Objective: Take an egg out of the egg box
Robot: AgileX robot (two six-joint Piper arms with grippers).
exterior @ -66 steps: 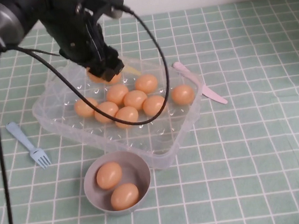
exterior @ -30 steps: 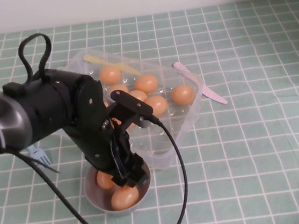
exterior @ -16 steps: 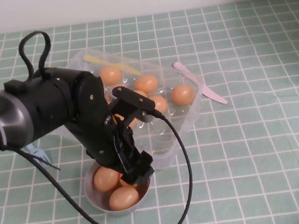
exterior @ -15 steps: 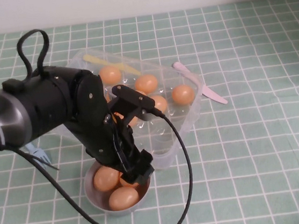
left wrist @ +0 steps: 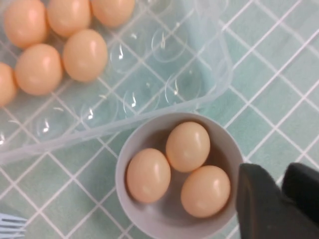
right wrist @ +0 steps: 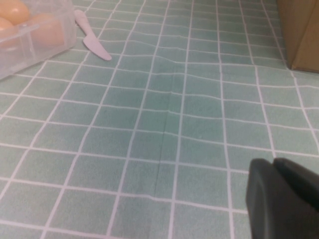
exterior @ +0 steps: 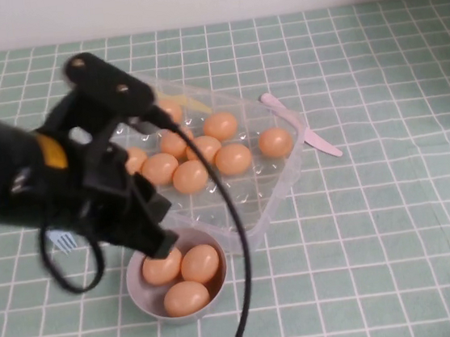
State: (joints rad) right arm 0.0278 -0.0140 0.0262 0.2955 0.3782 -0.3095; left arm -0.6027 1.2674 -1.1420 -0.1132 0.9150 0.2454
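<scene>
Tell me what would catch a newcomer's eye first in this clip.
The big black left arm fills the left of the high view, its left gripper well above the grey bowl, which holds three eggs. Behind it, the clear egg box holds more orange-brown eggs. The right gripper sits apart over bare green cloth.

Orange-brown eggs (exterior: 191,176) in a clear plastic egg box (exterior: 279,180); three more in a grey-lilac bowl (left wrist: 130,155); green tablecloth (exterior: 378,224) with a white grid; pink knife (exterior: 301,126); pale blue fork (exterior: 65,241); black left gripper (exterior: 154,242); black right gripper (right wrist: 280,196).
</scene>
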